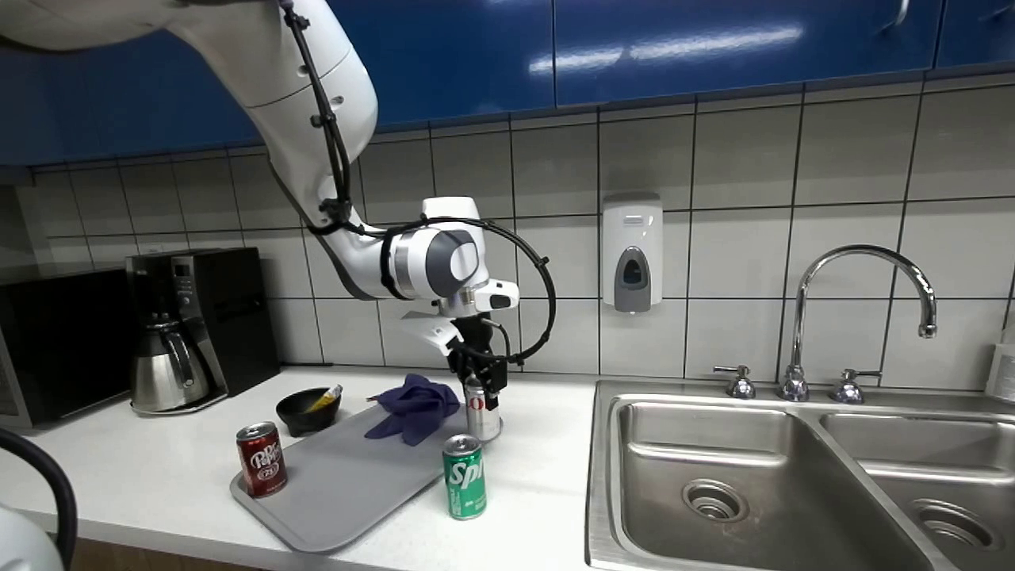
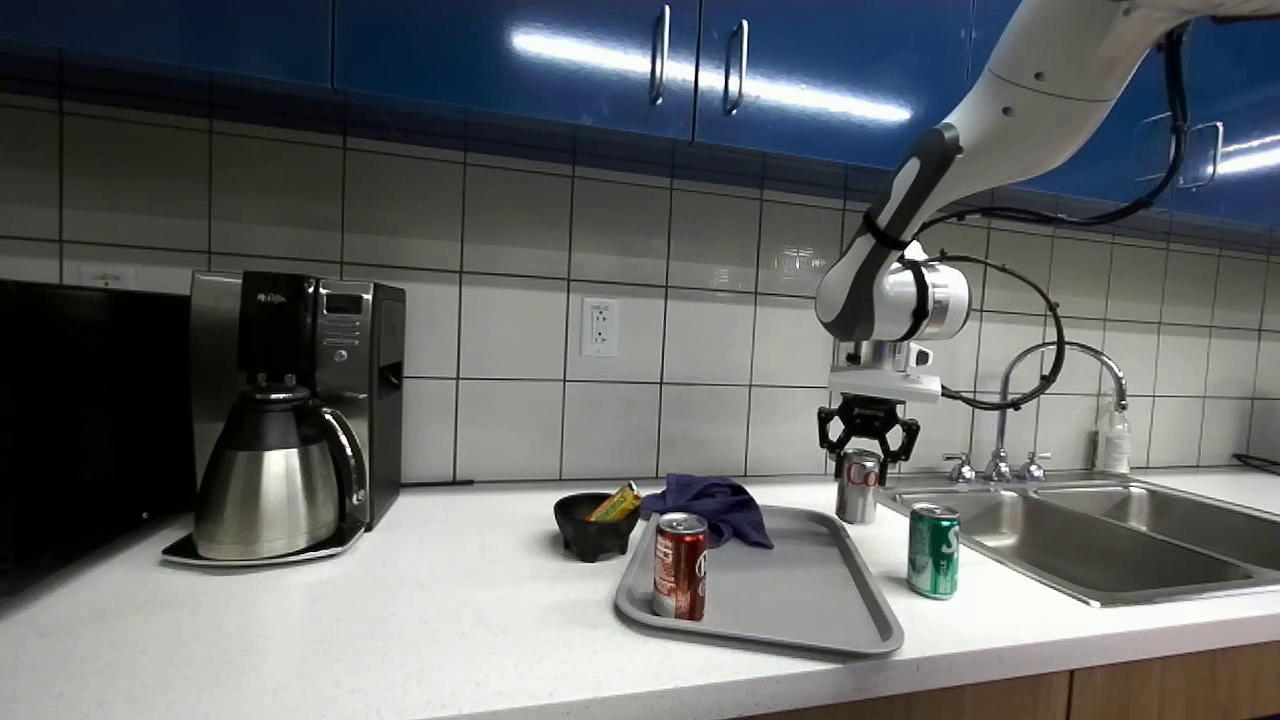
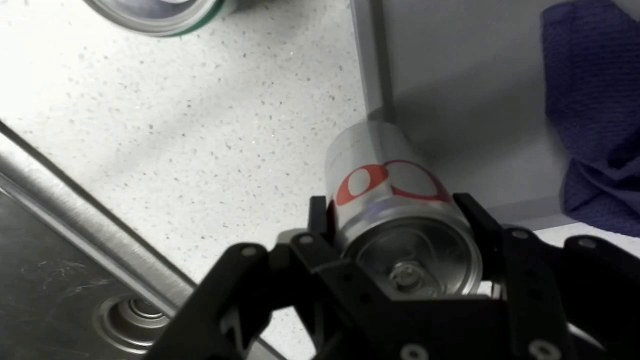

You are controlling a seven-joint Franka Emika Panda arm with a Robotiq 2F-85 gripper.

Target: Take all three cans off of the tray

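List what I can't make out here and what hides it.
Wrist view: top edge cuts off the green can.
Wrist view: right edge cuts off the cloth.
Wrist view: the silver can hides one corner of the tray.
In an exterior view, the right edge cuts off the bottle.
In an exterior view, the near wall of the bowl hides its floor.

White glare across blue cabinets (image 2: 520, 95)
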